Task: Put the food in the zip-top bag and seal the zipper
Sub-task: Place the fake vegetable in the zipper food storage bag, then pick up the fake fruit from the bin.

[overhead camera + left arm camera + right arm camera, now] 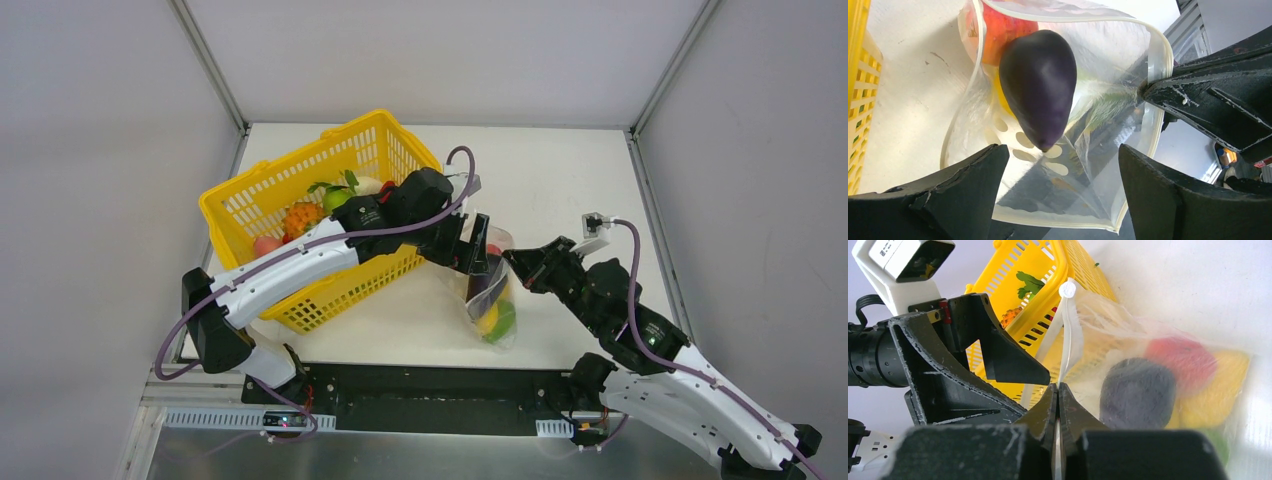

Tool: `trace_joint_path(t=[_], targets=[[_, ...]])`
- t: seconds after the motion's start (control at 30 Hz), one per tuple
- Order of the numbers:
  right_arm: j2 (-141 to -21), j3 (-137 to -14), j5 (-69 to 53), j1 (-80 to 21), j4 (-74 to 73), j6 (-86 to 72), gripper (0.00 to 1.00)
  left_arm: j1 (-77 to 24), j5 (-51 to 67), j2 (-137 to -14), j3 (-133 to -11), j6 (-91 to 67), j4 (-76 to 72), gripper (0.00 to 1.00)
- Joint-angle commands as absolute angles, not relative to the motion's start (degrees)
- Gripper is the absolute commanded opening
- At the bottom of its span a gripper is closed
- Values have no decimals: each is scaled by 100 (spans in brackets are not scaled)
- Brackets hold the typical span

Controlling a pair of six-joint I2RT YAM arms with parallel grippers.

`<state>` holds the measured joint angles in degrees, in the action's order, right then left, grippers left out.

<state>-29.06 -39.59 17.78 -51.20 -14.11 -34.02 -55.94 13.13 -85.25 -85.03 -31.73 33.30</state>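
Note:
The clear dotted zip-top bag (pixel 492 300) hangs from my right gripper, right of the basket, its mouth held open. Inside it sit a dark purple eggplant (pixel 1040 85), a red piece (pixel 1180 357), a yellow piece (pixel 1220 390) and a green one (pixel 503 322). My left gripper (pixel 1063 167) is open at the bag's mouth, the eggplant just beyond its fingertips and not between them. My right gripper (pixel 1058 390) is shut on the bag's rim, pinching the zipper (pixel 1068 335) strip. In the top view the left gripper (pixel 478 262) and right gripper (pixel 512 260) meet over the bag.
The yellow mesh basket (pixel 262 190) stands tilted at the left, under my left arm, holding more food: an orange piece (pixel 300 215), a green one (pixel 336 198) and a pink one (pixel 265 243). Grey walls close in the table on three sides.

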Motion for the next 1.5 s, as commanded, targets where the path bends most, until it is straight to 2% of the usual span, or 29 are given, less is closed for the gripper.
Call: trace_joint_path(t=[0.0, 0.13, 0.33, 0.53, 0.77, 1.0, 1.17, 1.47], targets=[[-2836, -4035, 1899, -5132, -1072, -3420, 0, -5652, 1278, -8308, -8700, -2994, 3293, 85], [-2821, -4024, 1807, -5132, -1049, -3372, 0, -5658, 1075, -8080, -8626, -2895, 3293, 85], [-2934, -3967, 907, -5133, -675, -3068, 0, -5657, 262, -7582, -8432, -2778, 3467, 87], [-3105, -4091, 1112, -5127, -952, -3066, 0, -5652, -983, -7070, -8367, -2630, 3945, 99], [-2906, -4000, 1305, -5133, -940, -3076, 0, -5343, -1828, -6795, -8428, -2420, 4753, 99], [-2836, -4009, 1379, -5127, -1012, -3094, 0, -4021, -1166, -6490, -8146, -2208, 4827, 99], [-2915, -4013, 1331, -5133, -1015, -3169, 0, -3347, -224, -6941, -7981, -1892, 4629, 99], [-2824, -4025, 1367, -5133, -1122, -3228, 0, -3103, 997, -8230, -8115, -1614, 4161, 99]])
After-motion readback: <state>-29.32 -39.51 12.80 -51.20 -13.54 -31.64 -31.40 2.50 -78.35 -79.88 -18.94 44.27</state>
